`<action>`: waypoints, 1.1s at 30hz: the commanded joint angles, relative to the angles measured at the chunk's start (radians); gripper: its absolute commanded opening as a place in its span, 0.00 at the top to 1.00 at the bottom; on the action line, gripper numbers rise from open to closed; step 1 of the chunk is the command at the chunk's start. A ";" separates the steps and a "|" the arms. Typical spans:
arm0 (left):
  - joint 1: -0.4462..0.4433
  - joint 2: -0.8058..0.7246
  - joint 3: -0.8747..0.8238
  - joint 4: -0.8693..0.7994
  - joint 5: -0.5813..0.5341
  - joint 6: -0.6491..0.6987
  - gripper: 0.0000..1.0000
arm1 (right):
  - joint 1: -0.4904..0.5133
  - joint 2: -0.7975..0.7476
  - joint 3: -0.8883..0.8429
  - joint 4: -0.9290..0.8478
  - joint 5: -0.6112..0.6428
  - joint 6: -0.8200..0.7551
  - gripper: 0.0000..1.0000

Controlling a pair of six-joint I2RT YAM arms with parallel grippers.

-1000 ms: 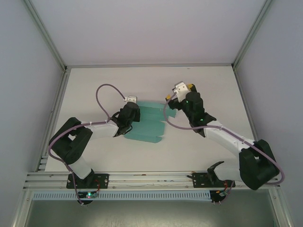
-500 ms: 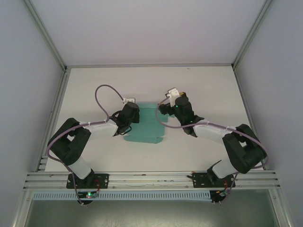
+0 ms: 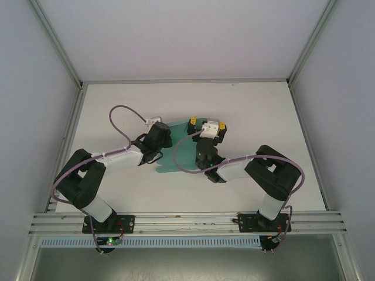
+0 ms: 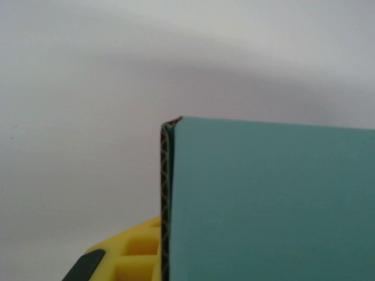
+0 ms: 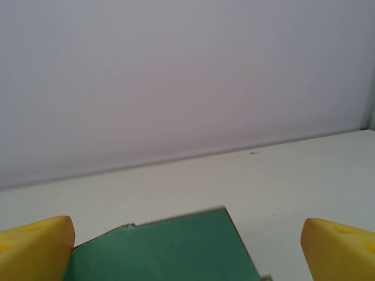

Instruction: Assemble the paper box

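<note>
Top external: paper box (image 3: 184, 147), long axis near-far, in left end effector (image 3: 166, 144); right end effector (image 3: 207, 123) agape.

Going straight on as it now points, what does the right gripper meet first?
Likely the paper box: its green edge lies low inside the open right gripper. If it passes over, the back wall; depth is unclear.

I find nothing here that I can read: no lettering, number, brand or sign. The paper box (image 4: 263, 205) turns a plain teal face to me, and the white surface (image 3: 246, 105) under it carries no print that I can make out.
</note>
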 commanded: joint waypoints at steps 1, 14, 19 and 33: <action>-0.047 -0.040 0.068 0.029 0.052 -0.026 1.00 | 0.035 0.015 0.042 0.046 0.106 0.067 0.02; -0.031 -0.093 0.055 -0.039 -0.048 0.048 1.00 | -0.088 -0.394 -0.043 -0.755 -0.298 0.134 0.02; -0.027 -0.127 0.003 0.038 -0.036 0.108 1.00 | -0.217 -0.624 -0.117 -1.065 -0.515 0.164 0.02; -0.025 -0.131 0.018 0.022 -0.022 0.129 1.00 | -0.415 -0.619 -0.192 -0.912 -0.914 0.246 0.02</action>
